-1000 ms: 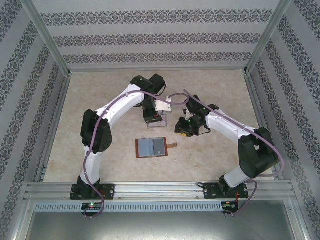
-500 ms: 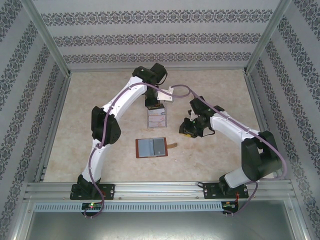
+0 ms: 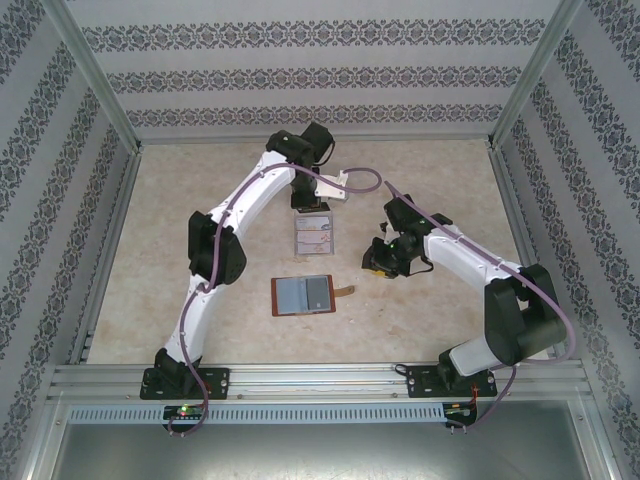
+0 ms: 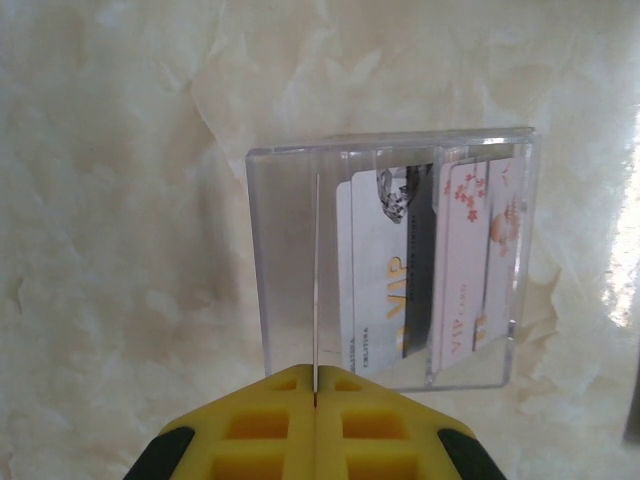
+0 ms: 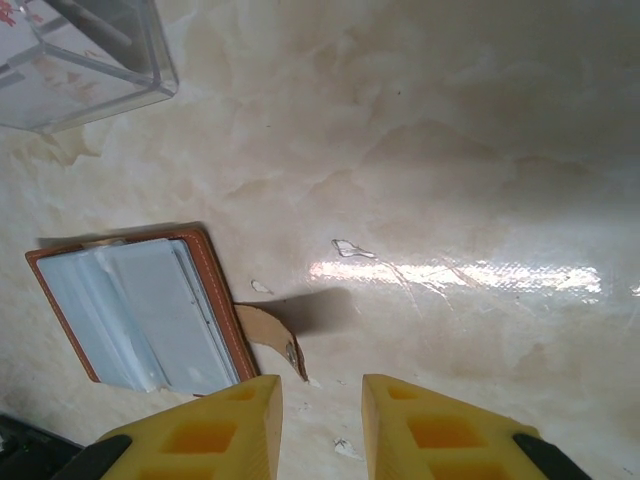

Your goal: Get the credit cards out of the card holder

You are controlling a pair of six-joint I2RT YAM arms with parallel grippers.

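Several pale white-grey plastic credit cards (image 4: 385,280), one with gold lettering and others with pinkish flowers, stand side by side in the slots of a clear acrylic tiered rack (image 4: 285,260). They lean so that their faces show. The slots keep them upright and apart, which is probably why they are parked there and not laid flat.

The small brown leather folding card holder (image 5: 140,310) lies open and flat, nearer the arm bases and well apart from the rack. Its grey-blue pockets face up and its brown snap tab (image 5: 272,335) is splayed to one side, so the pockets can be reached from above. I cannot tell whether a card is left in them.

The left end effector (image 4: 315,385) sits at the rack's edge, its yellow fingers pressed together with no gap. A thin pale line runs from their seam up across the rack. It may be a card held edge-on or one of the rack's walls; the left wrist view does not settle it.

The right end effector (image 5: 322,405) hovers over the pale marbled worktop (image 5: 450,150) just beside the snap tab. Its fingers are narrowly parted with nothing between them, and it seems placed to work on the card holder. I judge the task well along, with the pockets left to check.
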